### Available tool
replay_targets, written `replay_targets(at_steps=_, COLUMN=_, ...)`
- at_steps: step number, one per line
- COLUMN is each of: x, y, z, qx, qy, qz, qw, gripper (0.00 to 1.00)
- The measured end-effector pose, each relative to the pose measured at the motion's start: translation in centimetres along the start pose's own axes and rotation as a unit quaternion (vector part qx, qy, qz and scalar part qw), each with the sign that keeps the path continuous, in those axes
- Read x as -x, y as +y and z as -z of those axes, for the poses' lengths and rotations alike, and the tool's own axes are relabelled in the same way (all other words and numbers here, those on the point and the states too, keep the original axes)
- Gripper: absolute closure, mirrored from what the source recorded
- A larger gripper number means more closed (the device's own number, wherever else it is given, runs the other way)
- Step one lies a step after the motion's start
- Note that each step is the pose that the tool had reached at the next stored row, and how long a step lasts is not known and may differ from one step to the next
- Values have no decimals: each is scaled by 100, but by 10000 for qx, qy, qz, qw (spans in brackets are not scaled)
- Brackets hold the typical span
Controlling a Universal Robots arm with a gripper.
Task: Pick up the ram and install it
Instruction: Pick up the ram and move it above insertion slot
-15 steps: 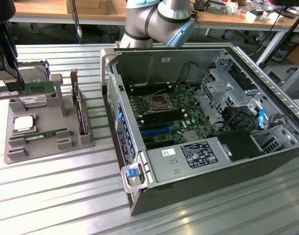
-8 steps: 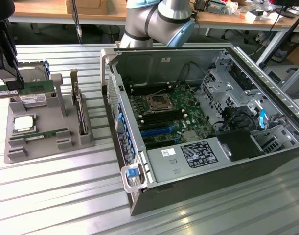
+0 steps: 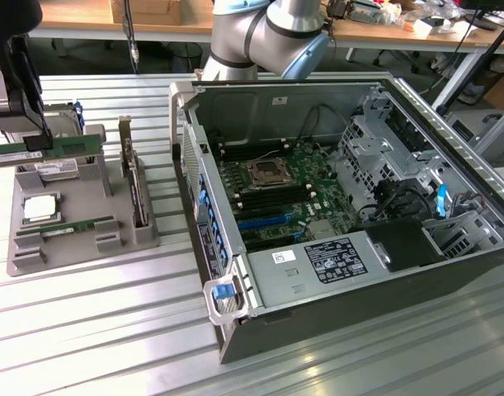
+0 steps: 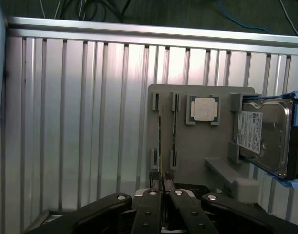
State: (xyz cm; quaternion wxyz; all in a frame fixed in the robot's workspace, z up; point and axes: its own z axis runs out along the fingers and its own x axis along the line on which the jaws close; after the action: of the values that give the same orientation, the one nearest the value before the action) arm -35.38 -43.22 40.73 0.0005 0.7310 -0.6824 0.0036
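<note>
Gripper jaws pinching the ram edge-on, stick level, held above the tray. Second stick and CPU sit in the tray. Open case beyond, on the bench.

The exterior view looks down at a slant, from farther off, over the tabletop and the open computer case. The wrist view looks straight down, nearer, past the pincer. Both share the grey tray.
</note>
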Motion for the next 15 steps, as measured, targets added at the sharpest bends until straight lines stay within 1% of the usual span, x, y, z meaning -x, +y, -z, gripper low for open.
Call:
replay_targets(at_steps=9, x=-8, y=-113, z=-1, qx=0, qy=7, qz=0, qw=10000, gripper=88)
replay_targets(at_steps=15, x=-12, y=-172, z=-1, qx=1, qy=11, qz=0, qw=10000, gripper=88)
